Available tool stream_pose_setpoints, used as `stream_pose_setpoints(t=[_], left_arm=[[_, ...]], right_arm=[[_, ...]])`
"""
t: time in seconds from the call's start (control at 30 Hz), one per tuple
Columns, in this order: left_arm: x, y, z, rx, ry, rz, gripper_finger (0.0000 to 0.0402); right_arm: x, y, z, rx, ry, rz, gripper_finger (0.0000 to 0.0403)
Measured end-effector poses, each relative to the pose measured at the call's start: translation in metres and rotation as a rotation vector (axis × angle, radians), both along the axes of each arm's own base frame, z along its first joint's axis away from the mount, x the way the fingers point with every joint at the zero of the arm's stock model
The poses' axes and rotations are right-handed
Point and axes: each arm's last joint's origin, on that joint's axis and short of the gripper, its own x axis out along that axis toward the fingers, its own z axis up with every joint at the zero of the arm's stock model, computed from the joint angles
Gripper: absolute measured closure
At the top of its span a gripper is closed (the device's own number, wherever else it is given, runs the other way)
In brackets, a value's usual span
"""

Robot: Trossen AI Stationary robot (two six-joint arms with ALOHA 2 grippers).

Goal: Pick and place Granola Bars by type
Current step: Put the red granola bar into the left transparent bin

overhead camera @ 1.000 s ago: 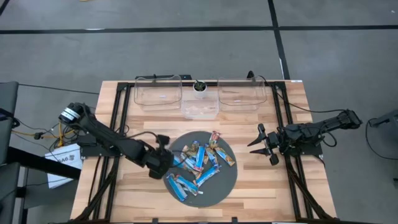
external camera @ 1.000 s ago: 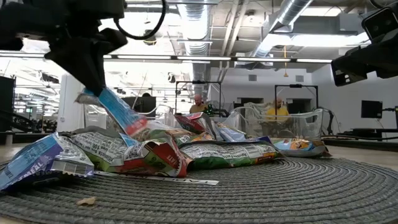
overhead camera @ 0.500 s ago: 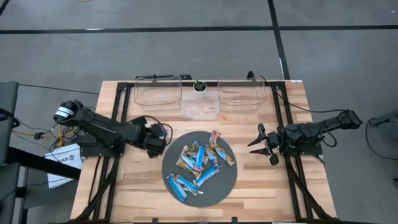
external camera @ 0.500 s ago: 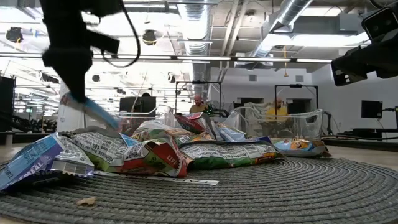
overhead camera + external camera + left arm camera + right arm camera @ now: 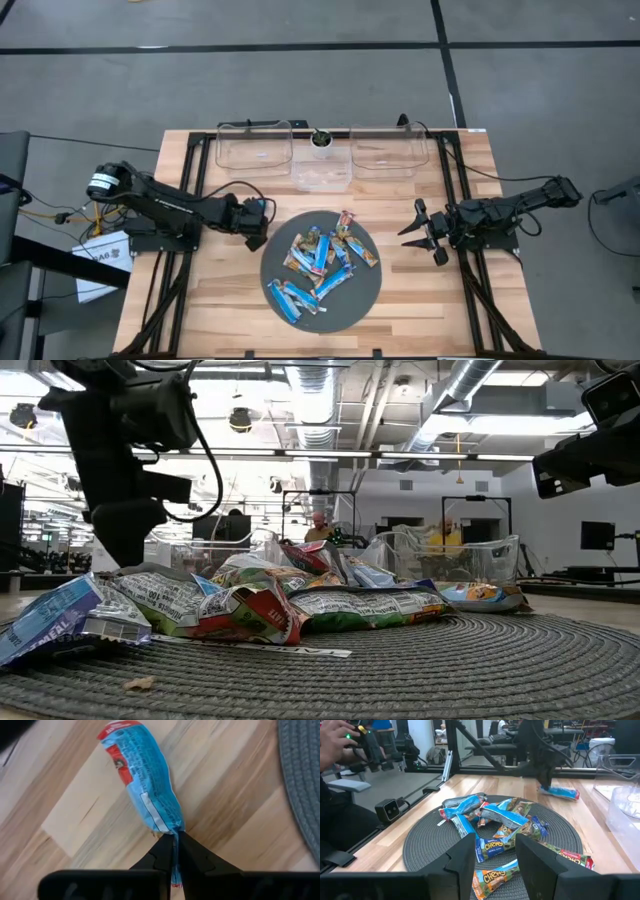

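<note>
One bright blue foil-wrapped granola bar [image 5: 145, 785] lies pinched by its end in the left gripper [image 5: 174, 851], on bare wood beside the round grey woven mat [image 5: 368, 290]. Let it go here and grip it anew before carrying it to a clear plastic bin [image 5: 255, 148]; the right gripper [image 5: 422, 231] waits, fingers apart.

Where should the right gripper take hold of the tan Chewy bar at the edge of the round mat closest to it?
Probably across the middle of the tan Chewy bar, straight down from above. It lies flat on the woven mat with its top face bare and mostly clear of the pile of bars, so the short width suits the open right gripper. The left gripper is busy pinching a blue bar.
</note>
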Motion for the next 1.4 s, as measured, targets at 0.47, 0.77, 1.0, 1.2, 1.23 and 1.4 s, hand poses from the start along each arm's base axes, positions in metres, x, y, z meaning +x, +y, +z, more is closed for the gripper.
stream_pose_setpoints(t=[0.47,0.77,1.0,1.2,1.23,1.4], left_arm=[[0.006,0.004,0.002,-0.050,-0.059,0.021,0.0291],[0.015,0.007,0.034,-0.078,-0.196,0.032,0.0250],[0.018,0.036,0.032,-0.014,-0.183,0.164,0.0248],[0.022,0.050,0.019,-0.009,-0.142,0.240,0.0248],[0.024,0.050,0.017,-0.013,-0.141,0.249,0.0248],[0.028,0.049,0.012,-0.054,-0.156,0.266,0.0248]], right_arm=[[0.000,0.000,0.000,0.000,0.000,0.000,0.0270],[0.000,0.000,0.000,0.000,-0.001,0.000,0.0270],[0.000,0.000,0.000,0.000,0.000,0.000,0.0269],[0.000,0.000,0.000,0.000,0.000,0.000,0.0269],[0.000,0.000,0.000,0.000,0.000,0.000,0.0268],[0.000,0.000,0.000,0.000,0.000,0.000,0.0270]])
